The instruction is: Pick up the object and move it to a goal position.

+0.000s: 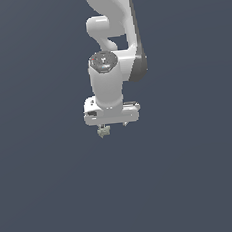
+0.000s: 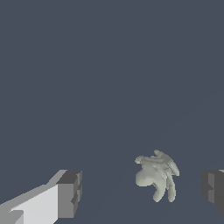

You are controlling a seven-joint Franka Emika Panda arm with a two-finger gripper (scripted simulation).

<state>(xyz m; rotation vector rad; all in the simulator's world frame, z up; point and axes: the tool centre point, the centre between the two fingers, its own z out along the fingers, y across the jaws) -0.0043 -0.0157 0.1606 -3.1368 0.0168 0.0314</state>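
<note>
Approach step appeared in hand, not yet grasp: gripper [image 2: 140, 192] stood wide, fingers [image 2: 70, 194] clear on both sides of the object [image 2: 156, 175], which sat between them, nearer one finger. Next move, by judgement, called for centring, then closing.

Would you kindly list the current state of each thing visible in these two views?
End effector: open, fingers spread wide, holding nothing.
Lumpy grey-green figure: free, lying between the fingers nearer one of them, touching neither.
Fingers: apart, one on each side of the figure.
Arm: poised directly over the figure, pointing downward.
</note>
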